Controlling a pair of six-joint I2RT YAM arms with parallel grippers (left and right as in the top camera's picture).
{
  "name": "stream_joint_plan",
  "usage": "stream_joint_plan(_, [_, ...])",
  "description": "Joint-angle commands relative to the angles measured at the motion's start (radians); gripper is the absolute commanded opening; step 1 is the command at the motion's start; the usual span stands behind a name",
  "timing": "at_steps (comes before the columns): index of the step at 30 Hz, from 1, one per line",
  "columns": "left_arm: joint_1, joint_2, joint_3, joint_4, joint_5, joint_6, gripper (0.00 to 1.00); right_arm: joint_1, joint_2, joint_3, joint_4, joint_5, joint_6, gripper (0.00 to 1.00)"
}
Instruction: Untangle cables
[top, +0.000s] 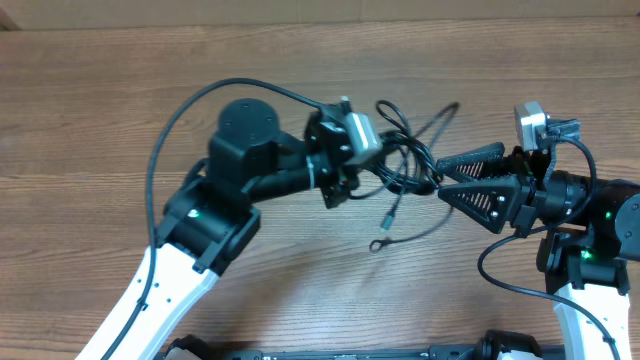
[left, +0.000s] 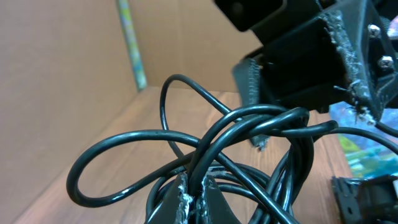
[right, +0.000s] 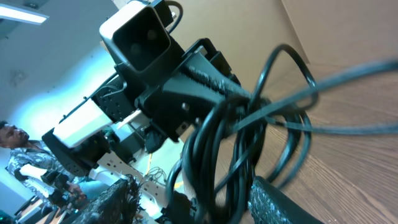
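Thin black cables (top: 405, 165) — knotted bundle lifted off table, loose plug-tipped ends trailing below

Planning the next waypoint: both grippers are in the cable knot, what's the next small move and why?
Probably close the right gripper on the cable bundle. The right is still part open and only the left appears shut on the bundle of thin black cables, which is bunched tight between them with loose ends trailing on the wooden table; a gentle pull should then open the loops.

Cables (left: 249, 143) cut off at frame bottom; knot interior hidden behind left end effector (top: 372, 165); plug (top: 377, 245) unresolved.
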Motion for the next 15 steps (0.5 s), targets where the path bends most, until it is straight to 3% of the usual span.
stream_joint_plan(1, [-0.033, 0.025, 0.023, 0.026, 0.019, -0.014, 0.04, 0.0, -0.007, 0.02, 0.007, -0.021, 0.007, 0.57])
stream_joint_plan(8, [-0.035, 0.054, 0.023, 0.062, 0.018, -0.033, 0.04, 0.0, -0.007, 0.02, 0.007, -0.037, 0.007, 0.44])
stream_joint_plan(9, [-0.036, 0.056, 0.023, 0.071, 0.019, -0.039, 0.04, 0.0, -0.007, 0.02, 0.007, -0.037, 0.007, 0.36])
stream_joint_plan(14, [-0.04, 0.056, 0.023, 0.094, 0.018, -0.038, 0.04, 0.0, -0.007, 0.02, 0.007, -0.037, 0.007, 0.18])
stream_joint_plan(15, [-0.04, 0.056, 0.023, 0.1, 0.018, -0.039, 0.04, 0.0, -0.007, 0.02, 0.006, -0.038, 0.007, 0.1])
